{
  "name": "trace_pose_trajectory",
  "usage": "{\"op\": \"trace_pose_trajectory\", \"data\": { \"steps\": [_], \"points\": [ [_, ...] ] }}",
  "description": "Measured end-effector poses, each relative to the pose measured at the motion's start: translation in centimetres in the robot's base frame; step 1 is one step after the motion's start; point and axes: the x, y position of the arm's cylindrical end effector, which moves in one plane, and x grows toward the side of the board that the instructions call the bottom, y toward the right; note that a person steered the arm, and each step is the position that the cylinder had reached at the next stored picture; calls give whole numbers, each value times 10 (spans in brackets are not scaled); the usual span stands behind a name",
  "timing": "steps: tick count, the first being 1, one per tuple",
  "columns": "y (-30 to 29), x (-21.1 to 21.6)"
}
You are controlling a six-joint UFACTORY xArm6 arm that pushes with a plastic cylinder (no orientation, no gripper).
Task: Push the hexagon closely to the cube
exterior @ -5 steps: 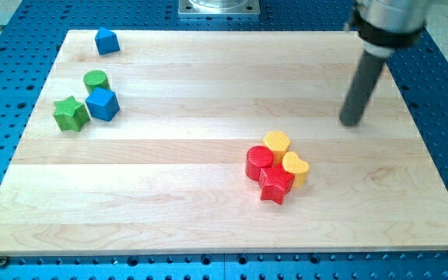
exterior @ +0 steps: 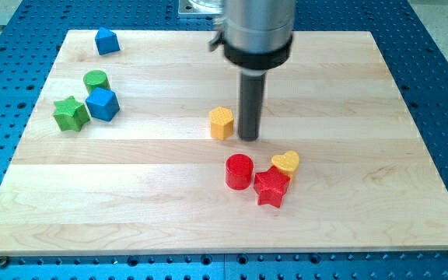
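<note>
At the view's far left of the bench (exterior: pixel 411 109) sits a green star (exterior: pixel 70 113), touching a blue cube (exterior: pixel 103 104) on its right, with a green cylinder (exterior: pixel 96 80) just behind the two; a second blue block (exterior: pixel 106 40), its shape hard to make out, stands apart near the view's top-left corner. Well to the right of that cluster, near the middle of the board, is the yellow hexagon (exterior: pixel 222 123); it stands alone, well apart from the cube, with bare wood between them. Just beside its right face is my tip (exterior: pixel 248 138), close enough that I cannot tell whether it touches; the end effector is a plain rod with no jaws, so it neither opens nor closes and grips nothing. Below and right of the tip lie a red cylinder (exterior: pixel 239 172), a red star (exterior: pixel 271 187) and a yellow heart (exterior: pixel 285 163), the star and heart touching.

I judge the push to be in hand, with most of the travel left; the next move calls for driving leftward and slightly toward the view's top, keeping the tip centred behind the hexagon so it does not slip off sideways. The hexagon is squat with no real long axis; a corner seems to face the view's bottom.
</note>
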Motion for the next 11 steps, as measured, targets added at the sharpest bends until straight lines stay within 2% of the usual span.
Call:
{"op": "trace_pose_trajectory", "data": {
  "steps": [1,2,3,4,5,6,7,9,10,11],
  "points": [
    [-48,-14],
    [-100,-11],
    [-90,-11],
    [-44,-1],
    [-83,38],
    [-128,32],
    [-148,4],
    [-170,-19],
    [-153,-18],
    [-9,-20]
  ]
}}
